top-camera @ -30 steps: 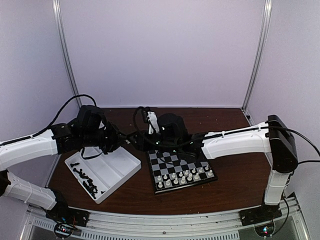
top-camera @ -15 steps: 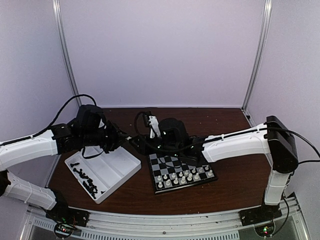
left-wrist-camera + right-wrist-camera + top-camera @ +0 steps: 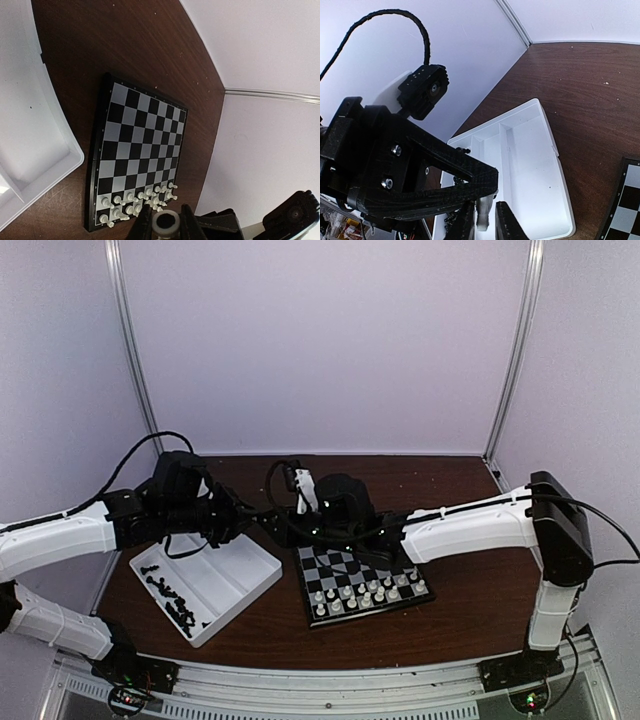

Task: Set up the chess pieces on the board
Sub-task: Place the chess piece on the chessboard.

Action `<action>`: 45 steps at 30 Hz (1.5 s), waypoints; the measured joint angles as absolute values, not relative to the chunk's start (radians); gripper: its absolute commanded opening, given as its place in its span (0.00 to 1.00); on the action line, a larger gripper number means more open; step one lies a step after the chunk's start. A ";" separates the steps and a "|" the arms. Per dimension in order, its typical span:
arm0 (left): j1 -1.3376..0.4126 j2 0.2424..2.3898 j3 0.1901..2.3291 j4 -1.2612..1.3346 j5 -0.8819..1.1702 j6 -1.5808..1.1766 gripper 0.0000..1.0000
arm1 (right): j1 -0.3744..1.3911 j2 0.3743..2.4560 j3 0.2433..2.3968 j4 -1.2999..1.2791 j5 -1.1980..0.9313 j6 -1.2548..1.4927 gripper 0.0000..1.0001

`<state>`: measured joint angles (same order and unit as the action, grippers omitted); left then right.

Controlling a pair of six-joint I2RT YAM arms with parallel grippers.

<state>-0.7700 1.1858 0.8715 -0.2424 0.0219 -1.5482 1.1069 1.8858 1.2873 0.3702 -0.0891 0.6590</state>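
The board lies right of centre, with two rows of cream-white chess pieces on its near side. The same rows show in the left wrist view. My left gripper hovers between tray and board, shut on a white piece whose dark base faces its camera. My right gripper meets it tip to tip. In the right wrist view the white piece hangs from the left gripper's tip between my right fingers, with a thin gap on each side.
A white compartment tray sits left of the board, with several black pieces in its near-left compartments. Its large compartment lies below both grippers. The board's far rows are bare. Walls enclose the back and sides.
My right gripper has stayed close to the left gripper's tip. The left arm has barely moved.
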 measured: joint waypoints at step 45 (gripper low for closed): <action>-0.723 0.959 0.840 -0.385 0.042 -0.538 0.98 | 0.851 1.361 1.229 -1.066 -0.097 0.481 0.06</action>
<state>-0.7231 0.9588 0.8398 -0.3851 0.0418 -0.5377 0.8513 1.3609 1.2289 -1.0664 -0.0967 0.4808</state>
